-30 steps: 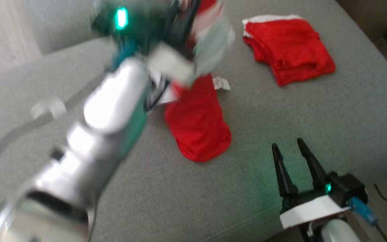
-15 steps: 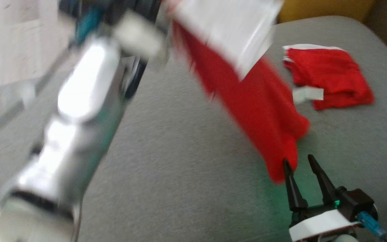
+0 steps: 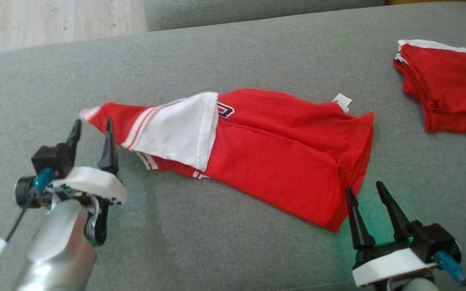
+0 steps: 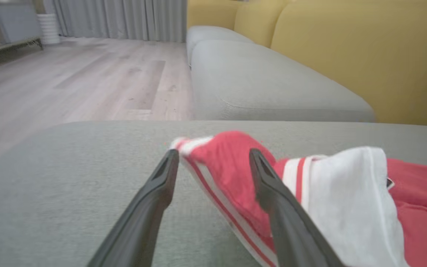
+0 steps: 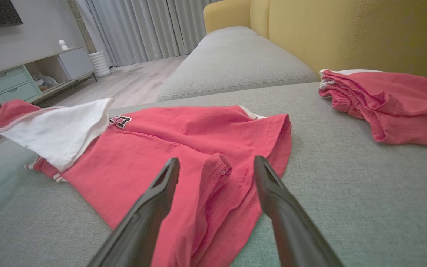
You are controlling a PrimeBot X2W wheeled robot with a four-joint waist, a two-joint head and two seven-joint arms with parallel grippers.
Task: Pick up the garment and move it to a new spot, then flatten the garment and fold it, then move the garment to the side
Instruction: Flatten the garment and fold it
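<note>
Garment is on the grey sofa cushion, loose and not flat. A white panel is flipped over the red near its left end, and the right hem is bunched.

Its long axis runs left-right, roughly gripper to gripper.

Left gripper is at the garment's left tip, jaws apart. The striped tip lies between them, not pinched.

Right gripper is at the garment's near right corner, jaws apart too. The hem fold lines up between them, nothing gripped.

A second red pile lies well apart, past the garment's right end and further back.

My read: flattening comes next. Each arm sits at its own end, so close and pull outward along the long axis. Left looks closer to its cloth. Risk: the white flap may not unfold without its own pick.
</note>
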